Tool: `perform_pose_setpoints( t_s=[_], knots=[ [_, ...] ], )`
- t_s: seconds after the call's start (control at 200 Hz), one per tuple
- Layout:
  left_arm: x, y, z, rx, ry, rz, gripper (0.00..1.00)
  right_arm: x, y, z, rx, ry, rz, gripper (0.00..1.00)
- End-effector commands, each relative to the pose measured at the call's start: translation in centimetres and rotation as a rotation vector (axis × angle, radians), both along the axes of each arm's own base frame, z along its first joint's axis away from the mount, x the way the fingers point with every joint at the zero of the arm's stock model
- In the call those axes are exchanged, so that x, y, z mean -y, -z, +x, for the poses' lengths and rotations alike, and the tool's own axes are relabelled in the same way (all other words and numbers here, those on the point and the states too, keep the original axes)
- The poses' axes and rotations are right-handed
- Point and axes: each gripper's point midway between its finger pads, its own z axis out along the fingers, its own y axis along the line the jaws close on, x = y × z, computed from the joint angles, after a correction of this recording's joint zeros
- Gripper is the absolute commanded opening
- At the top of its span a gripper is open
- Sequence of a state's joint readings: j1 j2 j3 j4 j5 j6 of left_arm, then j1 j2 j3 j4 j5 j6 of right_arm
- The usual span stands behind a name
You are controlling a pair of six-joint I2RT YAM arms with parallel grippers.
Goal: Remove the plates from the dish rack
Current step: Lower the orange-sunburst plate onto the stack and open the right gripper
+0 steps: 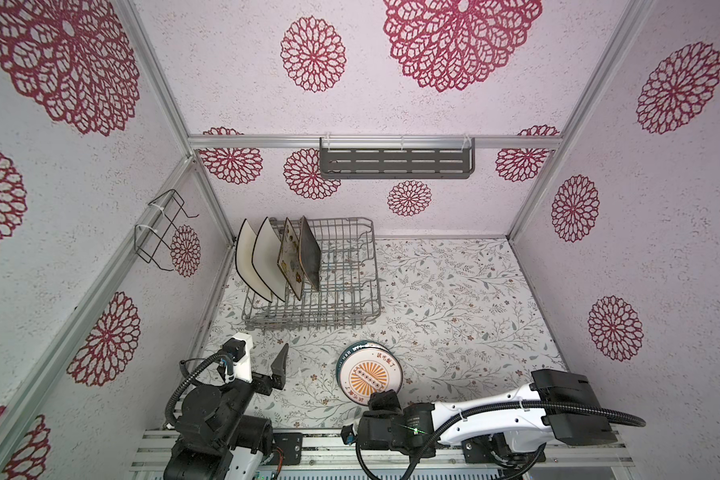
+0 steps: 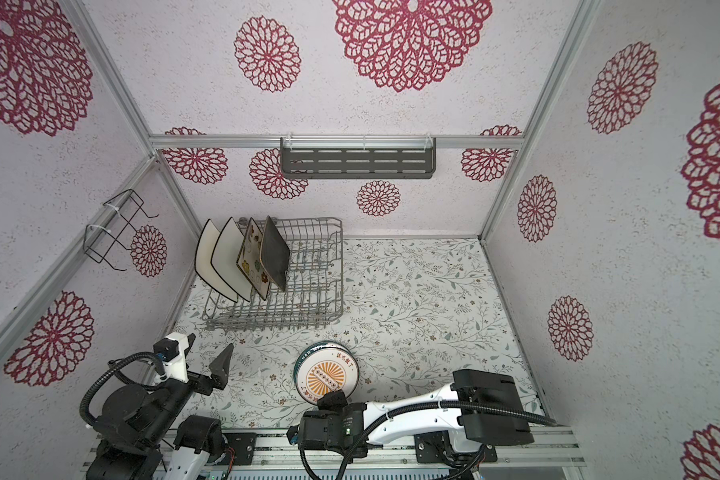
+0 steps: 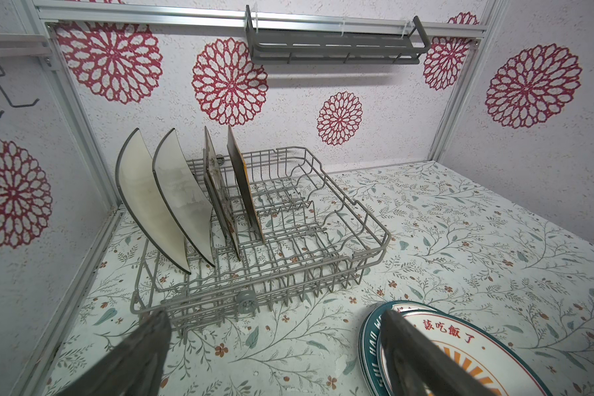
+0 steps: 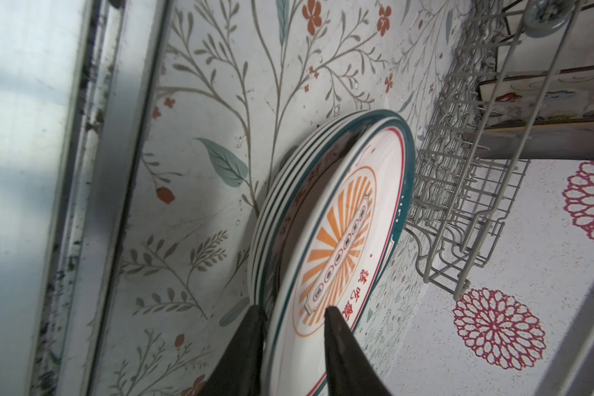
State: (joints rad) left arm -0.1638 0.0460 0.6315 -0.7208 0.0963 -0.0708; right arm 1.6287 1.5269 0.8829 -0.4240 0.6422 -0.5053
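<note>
My wide-open left gripper (image 3: pixel 273 319) sat nearer the edge-on square ceramic plates (image 1: pixel 279 259) far left in the grey wire dish rack (image 1: pixel 308 322); my right gripper (image 4: pixel 292 310), slightly parted, straddled the round white sunburst plate (image 4: pixel 340 240).

Four square plates (image 1: pixel 269 262) stand in the grey dish rack (image 1: pixel 308 322); round sunburst plates (image 1: pixel 369 372) lie stacked nearby.

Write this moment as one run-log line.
right gripper: open, astride rim of top round plate | round plates: stacked on table | left gripper: open | dish rack: four square plates standing

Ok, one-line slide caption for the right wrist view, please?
Right gripper, jaws parted, straddles the rim of the top plate on the stack of round plates, beside the dish rack.
</note>
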Motion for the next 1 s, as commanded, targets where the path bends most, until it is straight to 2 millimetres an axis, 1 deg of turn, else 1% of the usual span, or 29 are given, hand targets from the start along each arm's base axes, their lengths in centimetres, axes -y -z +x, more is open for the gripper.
perform_pose_setpoints(
  t_s=[0.0, 0.135, 0.675, 0.801, 0.996],
  knots=[
    [0.1, -0.1, -0.1, 0.018, 0.011, 0.017, 0.97, -0.5, -0.8, 0.5, 0.010, 0.015, 0.017, 0.36],
    [0.2, -0.2, -0.1, 0.019, 0.013, 0.017, 0.97, -0.6, -0.8, 0.7, 0.002, 0.019, 0.023, 0.42],
    [0.2, -0.2, -0.2, 0.023, 0.016, 0.015, 0.97, -1.0, -0.8, 1.4, -0.008, 0.027, 0.015, 0.44],
    [0.2, -0.3, -0.2, 0.026, 0.019, 0.017, 0.97, -0.8, -0.6, 1.5, -0.012, 0.032, 0.002, 0.45],
    [0.2, -0.3, -0.2, 0.025, 0.019, 0.017, 0.97, -0.6, -1.0, 1.8, -0.013, 0.037, 0.000, 0.47]
  ],
)
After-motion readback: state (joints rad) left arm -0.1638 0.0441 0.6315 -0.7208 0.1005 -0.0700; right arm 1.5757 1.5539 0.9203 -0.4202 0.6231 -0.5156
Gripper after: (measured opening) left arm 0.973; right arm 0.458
